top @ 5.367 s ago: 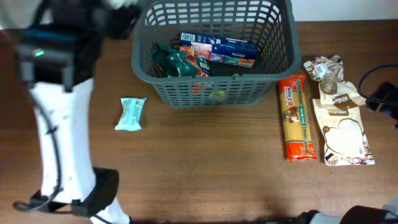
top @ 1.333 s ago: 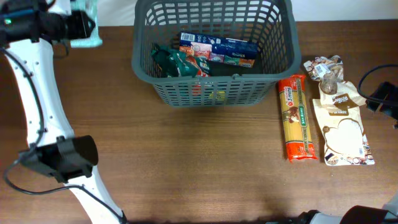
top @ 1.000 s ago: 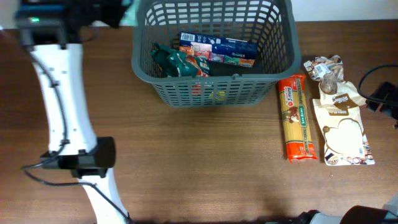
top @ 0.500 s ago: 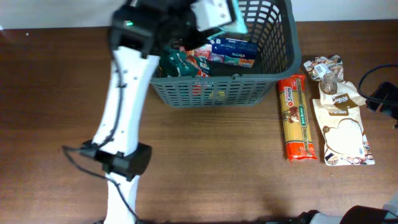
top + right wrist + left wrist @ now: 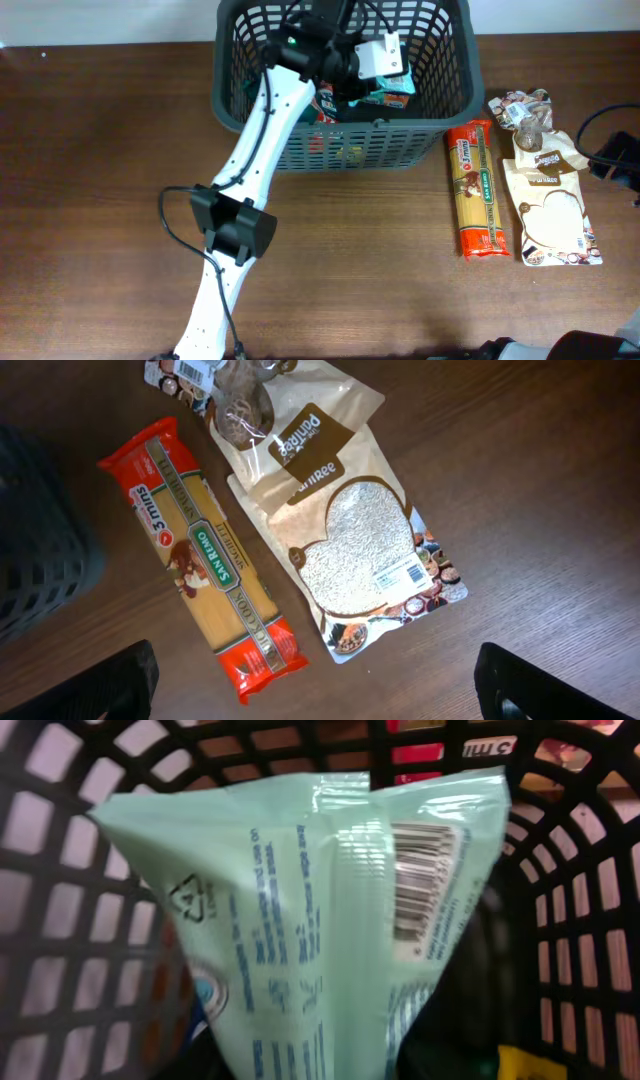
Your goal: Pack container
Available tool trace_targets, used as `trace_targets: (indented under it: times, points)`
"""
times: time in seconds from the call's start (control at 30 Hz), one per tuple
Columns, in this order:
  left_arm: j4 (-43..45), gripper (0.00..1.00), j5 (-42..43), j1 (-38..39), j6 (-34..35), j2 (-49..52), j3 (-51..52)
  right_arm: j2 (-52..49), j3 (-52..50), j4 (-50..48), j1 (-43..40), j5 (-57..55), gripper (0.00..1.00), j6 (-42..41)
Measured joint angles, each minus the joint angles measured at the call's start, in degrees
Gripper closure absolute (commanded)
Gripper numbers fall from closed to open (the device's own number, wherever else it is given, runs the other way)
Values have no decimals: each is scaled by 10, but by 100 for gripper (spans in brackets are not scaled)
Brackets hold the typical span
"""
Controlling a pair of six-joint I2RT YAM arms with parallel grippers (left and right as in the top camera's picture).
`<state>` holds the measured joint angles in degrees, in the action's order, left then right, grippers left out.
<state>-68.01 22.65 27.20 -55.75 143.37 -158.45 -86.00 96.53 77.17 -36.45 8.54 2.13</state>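
while over the container [image 5: 455, 70], left hand [image 5: 383, 84] largely behind pale green packet [image 5: 320, 920]

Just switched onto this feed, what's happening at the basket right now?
The left claw is down inside the dark grey basket, with a pale green packet right in front of its camera. Whether the claw grips that packet cannot be told. The right claw hangs open above the spaghetti and the grain pouch, which lie on the table outside the basket.
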Motion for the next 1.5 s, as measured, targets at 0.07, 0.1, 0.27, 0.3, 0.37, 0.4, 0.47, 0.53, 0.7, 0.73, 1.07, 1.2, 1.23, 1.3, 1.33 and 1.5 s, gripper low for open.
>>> trace_targets:
  times: [0.07,0.1,0.27,0.3,0.37,0.4,0.47,0.53,0.7,0.73,1.07,1.2,1.23,1.3,1.33,1.5]
  points:
    - [2,50,0,3,1,4,0,0,0,0,0,0,1,0]
    - [2,45,0,4,3,5,0,0,0,0,0,0,1,0]
    - [5,22,0,3,15,7,0,0,0,0,0,0,1,0]
    - [6,22,0,3,25,7,0,0,0,0,0,0,1,0]
    - [10,18,-2,3,37,7,0,0,0,0,0,0,1,0]
    - [12,16,-2,3,45,7,0,0,0,0,0,0,1,0]
    - [13,15,-9,2,65,6,0,0,0,0,0,0,1,0]
    - [13,14,-18,0,82,3,0,0,0,0,0,0,1,0]
    - [15,13,-40,-23,134,-46,7,0,0,0,0,0,1,0]
    - [15,8,-51,-31,149,-64,7,0,0,0,0,0,1,0]
    - [16,5,-200,-167,319,-270,2,0,0,0,0,0,1,0]
    - [13,5,-216,-248,375,-297,2,0,0,0,0,0,1,0]
    - [10,5,-219,-267,389,-299,2,0,0,0,0,0,1,0]
    - [-8,5,-221,-311,422,-299,2,0,0,0,0,0,1,0]
    - [-20,1,-223,-331,436,-299,2,0,0,0,0,0,1,0]
    - [-58,1,-231,-420,500,-299,24,0,0,-5,0,5,1,-4]
